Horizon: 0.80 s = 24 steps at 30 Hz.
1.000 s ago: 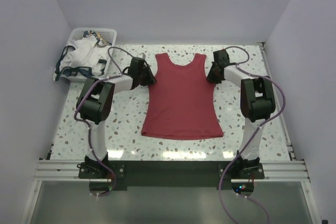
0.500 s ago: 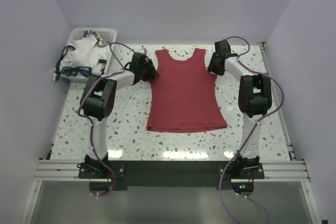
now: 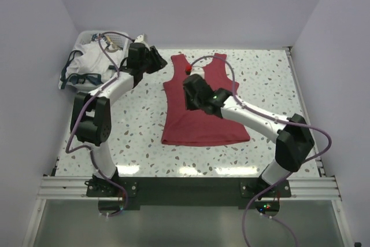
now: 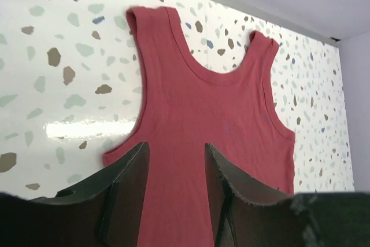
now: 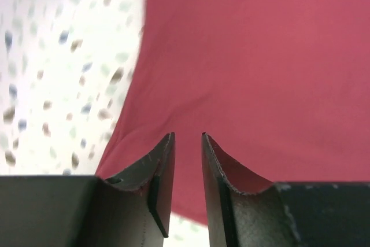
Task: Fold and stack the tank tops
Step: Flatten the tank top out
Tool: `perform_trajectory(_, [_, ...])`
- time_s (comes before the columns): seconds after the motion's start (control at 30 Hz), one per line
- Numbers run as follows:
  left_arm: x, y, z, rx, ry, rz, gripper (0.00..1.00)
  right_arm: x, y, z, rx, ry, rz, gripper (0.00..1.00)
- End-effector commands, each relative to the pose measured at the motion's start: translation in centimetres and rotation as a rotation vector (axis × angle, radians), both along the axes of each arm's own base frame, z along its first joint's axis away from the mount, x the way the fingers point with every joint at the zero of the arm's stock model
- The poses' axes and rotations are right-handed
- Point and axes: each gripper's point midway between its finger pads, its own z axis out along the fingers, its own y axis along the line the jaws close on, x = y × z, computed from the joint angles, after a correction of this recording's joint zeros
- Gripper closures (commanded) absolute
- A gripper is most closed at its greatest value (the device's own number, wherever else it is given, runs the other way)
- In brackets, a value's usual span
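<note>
One speckled table [image 3: 133,137] bears the dark red tank top [image 3: 202,117], flat at mid-table. Its long axis runs near-to-far, straps toward the far wall. The white tank top [image 3: 92,59] lies crumpled in a far-left basket [image 3: 87,34]. The left gripper [image 3: 155,61], partly open and empty, is beside a strap. The right gripper [image 3: 191,93], narrowly parted and empty, is over the chest.
</note>
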Motion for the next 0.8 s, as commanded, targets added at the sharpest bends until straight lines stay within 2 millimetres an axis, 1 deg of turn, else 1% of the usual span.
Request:
perform_trajectory(0.0, [-1.0, 2.6, 0.4, 0.043, 0.023, 0.069, 0.53, -3.2, 2.8, -2.4, -0.056, 0.019, 0.012, 0.72])
perform_trajectory(0.03, [-1.2, 3.1, 0.5, 0.039, 0.024, 0.079, 0.53, -5.0, 5.1, -2.1, -0.063, 0.009, 0.064, 0.72])
perform_trajectory(0.07, [-1.6, 3.4, 0.0, 0.037, 0.039, 0.088, 0.53, -5.7, 6.0, -2.4, -0.082, 0.008, 0.081, 0.72])
perform_trajectory(0.1, [-1.8, 3.6, 0.0, 0.036, 0.041, 0.092, 0.53, -6.1, 6.8, -3.5, -0.124, 0.008, 0.084, 0.72])
perform_trajectory(0.13, [-2.0, 4.1, 0.3, 0.031, 0.04, 0.102, 0.53, -7.4, 8.6, -3.1, -0.129, -0.005, 0.124, 0.72])
perform_trajectory(0.17, [-2.2, 4.3, 0.3, 0.03, 0.042, 0.104, 0.53, -7.9, 9.3, -3.3, -0.142, -0.008, 0.137, 0.72])
perform_trajectory(0.2, [-2.5, 4.5, -0.1, 0.031, 0.053, 0.108, 0.53, -8.2, 9.8, -4.5, -0.179, -0.008, 0.14, 0.72])
perform_trajectory(0.23, [-2.7, 5.1, 0.4, 0.03, 0.047, 0.12, 0.53, -8.9, 10.8, -4.4, -0.179, -0.01, 0.157, 0.72])
perform_trajectory(0.3, [-3.2, 5.6, 0.1, 0.031, 0.056, 0.128, 0.53, -9.5, 11.4, -5.1, -0.195, -0.008, 0.167, 0.72])
perform_trajectory(0.33, [-3.3, 5.8, 0.6, 0.028, 0.047, 0.13, 0.53, -9.8, 11.8, -5.7, -0.202, -0.003, 0.173, 0.72])
perform_trajectory(0.37, [-3.6, 6.0, 0.4, 0.031, 0.053, 0.132, 0.53, -10.1, 12.1, -6.0, -0.204, -0.001, 0.182, 0.72])
perform_trajectory(0.43, [-3.7, 6.5, 0.8, 0.026, 0.046, 0.137, 0.53, -10.5, 12.9, -6.7, -0.205, 0.002, 0.197, 0.73])
perform_trajectory(0.57, [-3.9, 6.6, 0.7, 0.023, 0.048, 0.131, 0.53, -11.1, 14.3, -7.7, -0.216, 0.002, 0.225, 0.74])
perform_trajectory(0.63, [-4.0, 6.8, 0.6, 0.021, 0.05, 0.132, 0.53, -11.4, 14.7, -8.0, -0.217, 0.007, 0.232, 0.76])
perform_trajectory(0.67, [-4.0, 6.7, 0.6, 0.021, 0.05, 0.128, 0.53, -11.4, 14.8, -8.7, -0.23, 0.017, 0.231, 0.77])
perform_trajectory(0.77, [-4.1, 6.8, 0.4, 0.023, 0.054, 0.125, 0.53, -11.8, 14.7, -9.6, -0.233, 0.034, 0.226, 0.82])
